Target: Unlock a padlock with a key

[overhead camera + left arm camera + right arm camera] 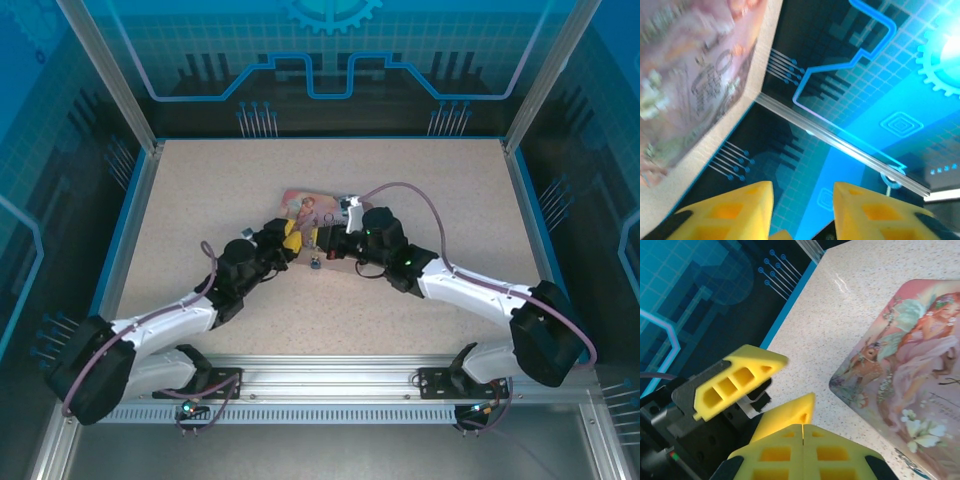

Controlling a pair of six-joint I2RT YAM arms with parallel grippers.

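Two arms crowd the pink pictured rectangular tin (pixel 905 375) on the speckled beige desk (pixel 400 180). Their left pincer (pixel 802 189) gapes empty, while the right pincer (pixel 803 426) is pressed shut. A tiny blue padlock (pixel 315 264) lies by the tin's near edge.

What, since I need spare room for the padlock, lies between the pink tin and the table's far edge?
Nothing. In the top external view the table is bare from the pink tin to its far edge.

A speckled beige table (pixel 420 200) carries a pink pictured tin (pixel 306 208) and, just beside it, a tiny padlock (pixel 315 264).
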